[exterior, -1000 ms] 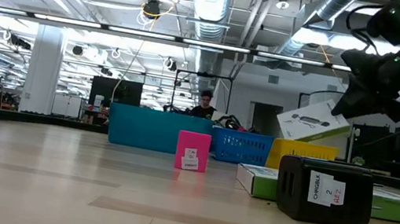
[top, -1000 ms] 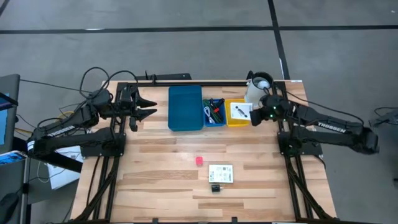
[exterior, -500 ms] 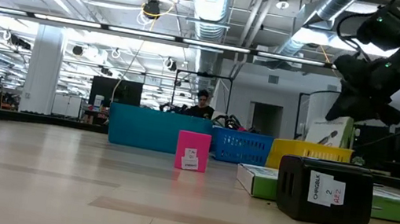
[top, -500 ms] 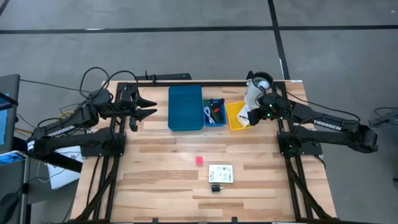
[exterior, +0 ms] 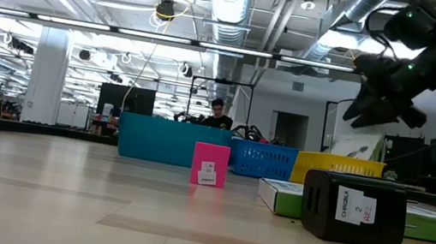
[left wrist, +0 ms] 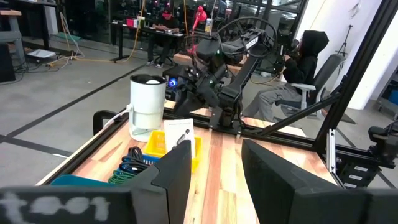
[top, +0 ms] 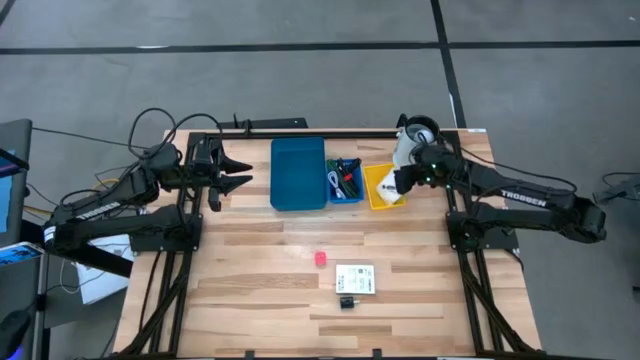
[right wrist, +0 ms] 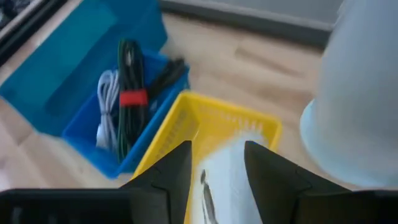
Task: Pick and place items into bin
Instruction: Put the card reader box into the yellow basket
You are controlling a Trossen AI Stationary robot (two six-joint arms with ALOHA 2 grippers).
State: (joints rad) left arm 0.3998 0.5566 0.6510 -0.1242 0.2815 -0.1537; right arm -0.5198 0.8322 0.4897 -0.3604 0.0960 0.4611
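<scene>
My right gripper (top: 401, 183) hovers open just over the yellow bin (top: 376, 190). In the right wrist view its fingers (right wrist: 217, 163) stand on either side of a white card with a black pen picture (right wrist: 225, 180) without touching it. That card (exterior: 361, 148) leans in the yellow bin. A pink-red piece (top: 320, 258), a white printed card (top: 354, 278) and a tiny black block (top: 347, 301) lie on the table's near half. My left gripper (top: 236, 171) waits open, raised, left of the big blue bin (top: 298, 172).
A small blue basket (top: 345, 180) with cables and pen-like sticks sits between the big blue bin and the yellow bin. The white jug (top: 415, 138) stands close behind my right gripper. A person sits beyond the table (left wrist: 305, 62).
My right gripper carried the pen-picture card, held tilted above the yellow bin, down and slightly toward the table's left. The card tipped more upright and now leans in the bin, and the gripper has risen a little above it.
</scene>
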